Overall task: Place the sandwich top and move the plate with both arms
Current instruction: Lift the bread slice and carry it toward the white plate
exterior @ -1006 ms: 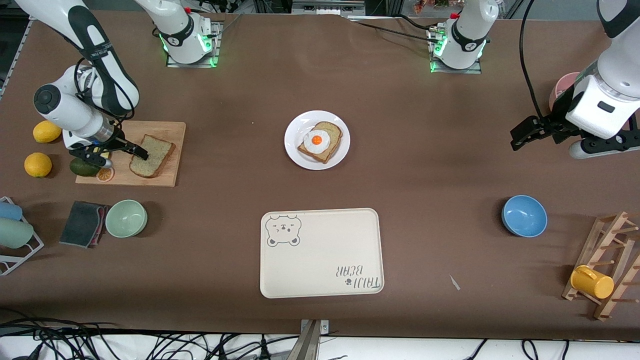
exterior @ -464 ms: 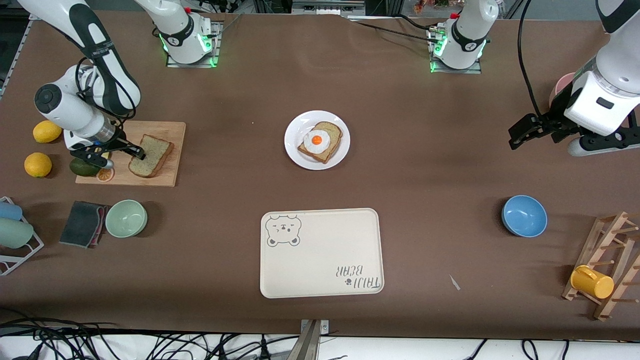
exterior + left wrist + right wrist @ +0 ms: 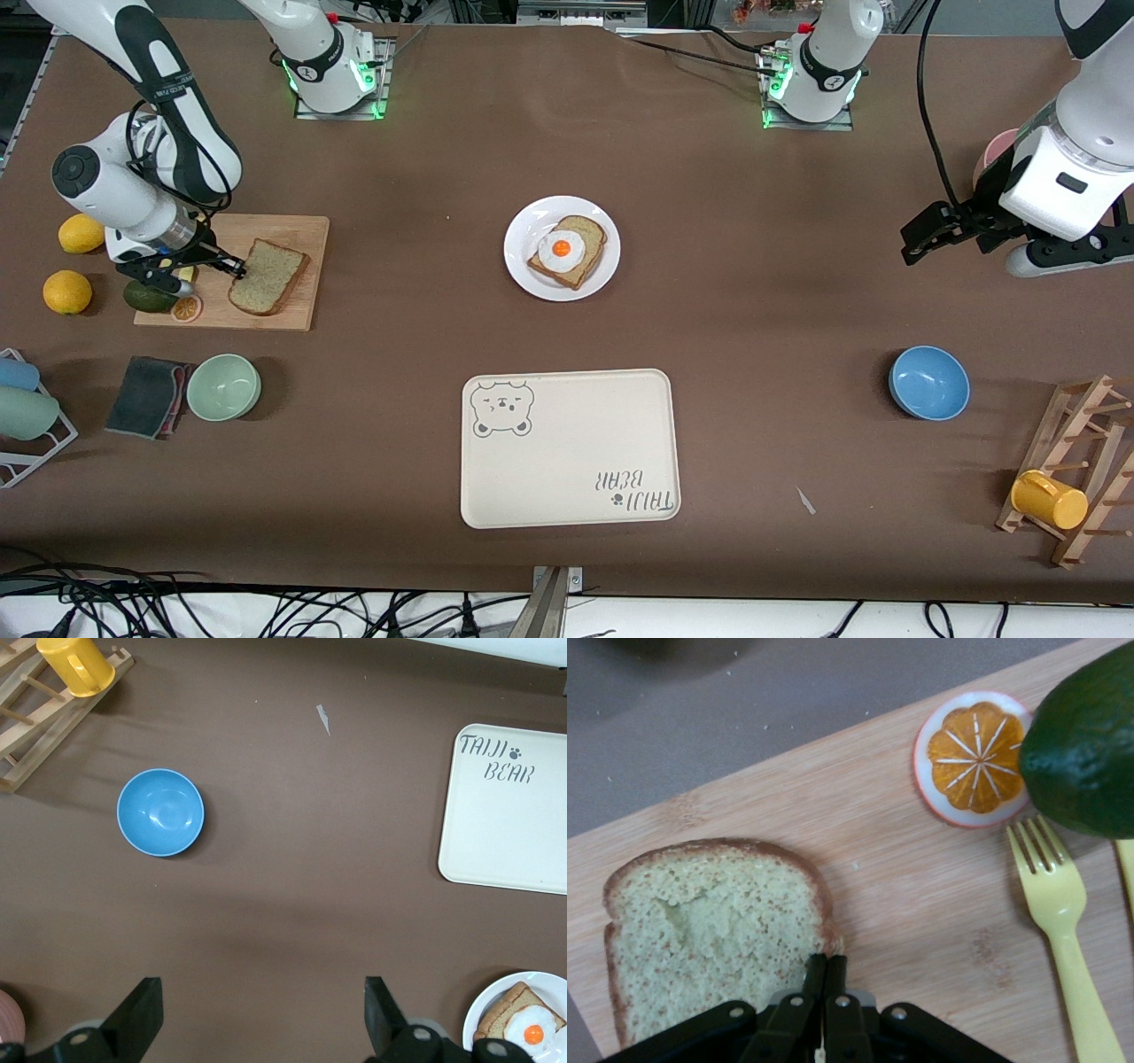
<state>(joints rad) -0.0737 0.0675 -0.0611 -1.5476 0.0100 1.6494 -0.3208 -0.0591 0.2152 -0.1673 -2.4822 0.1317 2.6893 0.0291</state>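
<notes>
On the wooden cutting board point(image 3: 232, 273) at the middle left of the front frame lies the sandwich top point(image 3: 267, 276), and the right tool point(image 3: 236, 269) has just pinched shut on its crust edge at the side toward the right arm's end of the counter; a second ago its jaws stood apart around that edge, so the grasp now looks made and the slice seems ready to be lifted, though it still rests flat on the board. The right wrist view shows the closed fingertips point(image 3: 825, 979) meeting over the slice's corner, with an orange slice point(image 3: 971, 757), an avocado point(image 3: 1085, 753) and a yellow fork point(image 3: 1060, 912) on or beside the board. At the frame's upper centre sits the plate point(image 3: 562, 248), carrying toast with a fried egg point(image 3: 562, 249), well apart from the board; the bear tray point(image 3: 570, 447) lies lower, nearer the camera. At the right edge the left tool point(image 3: 911, 241) waits in the air with its jaws wide apart, holding nothing, over bare counter point(image 3: 753, 292) above the blue bowl point(image 3: 928, 382)
</notes>
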